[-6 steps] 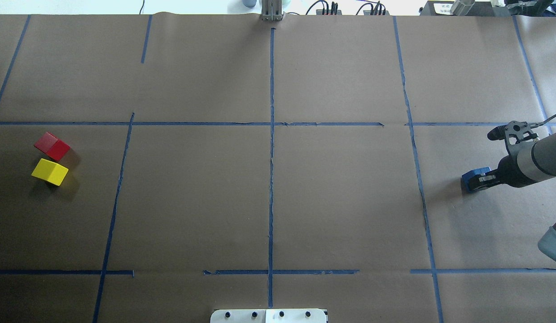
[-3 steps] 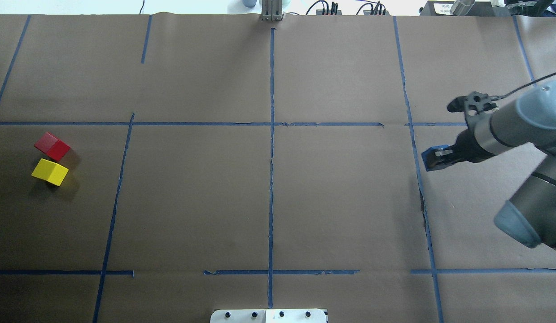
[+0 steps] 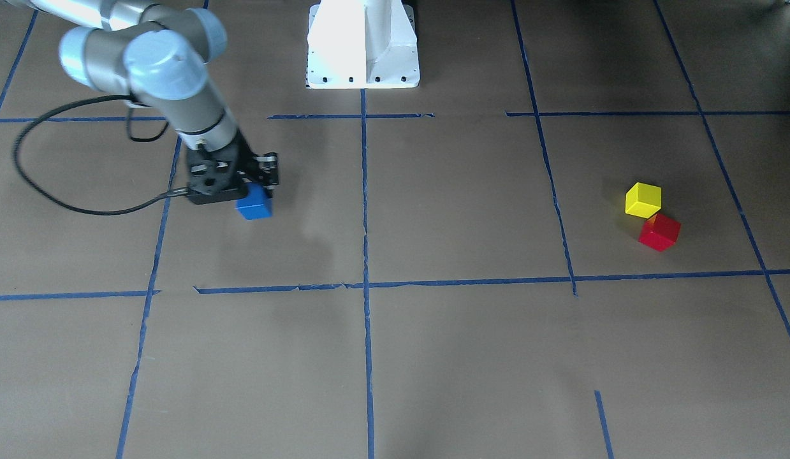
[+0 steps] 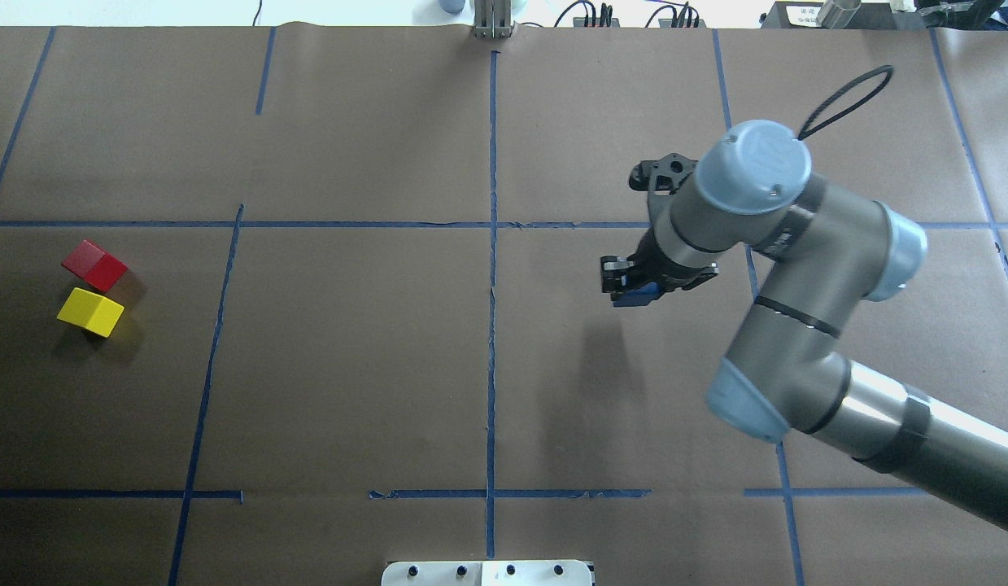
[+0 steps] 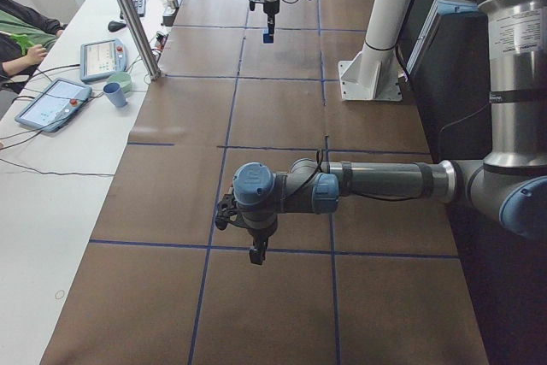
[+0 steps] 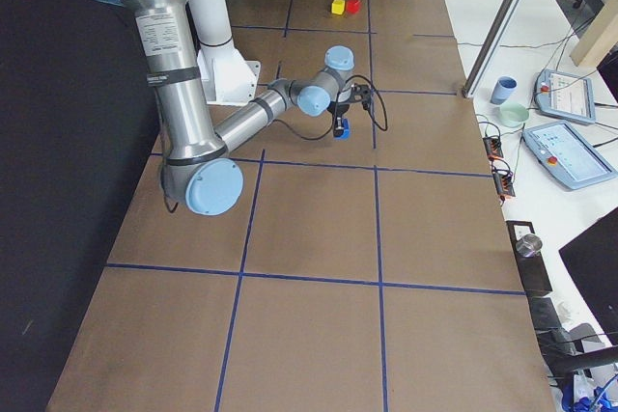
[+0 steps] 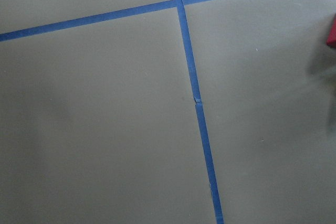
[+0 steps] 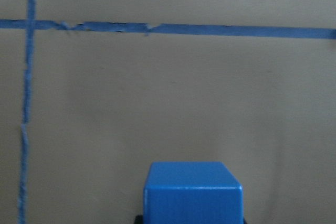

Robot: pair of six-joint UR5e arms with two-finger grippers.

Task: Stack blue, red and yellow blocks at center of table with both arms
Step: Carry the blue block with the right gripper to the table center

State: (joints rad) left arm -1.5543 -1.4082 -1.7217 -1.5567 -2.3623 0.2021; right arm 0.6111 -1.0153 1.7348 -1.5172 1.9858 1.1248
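Note:
My right gripper [image 4: 628, 290] is shut on the blue block [image 4: 639, 295] and holds it above the table, right of the centre line. The block also shows in the front view [image 3: 254, 204] and in the right wrist view [image 8: 193, 192]. The red block [image 4: 94, 265] and the yellow block [image 4: 90, 312] sit touching each other at the far left of the table, also in the front view, red [image 3: 658, 232] and yellow [image 3: 643, 199]. My left gripper [image 5: 255, 254] shows only in the exterior left view, above the table; I cannot tell if it is open or shut.
Blue tape lines divide the brown paper table, with the centre line [image 4: 493, 325] running front to back. The white robot base [image 3: 363, 44] stands at the table's near edge. The right arm's cable [image 3: 50, 191] loops beside it. Tablets and a cup [image 5: 114, 93] lie on a side table.
My right arm has swung left from the table's right edge toward the centre, carrying the blue block off the table. The red and yellow blocks have not moved.

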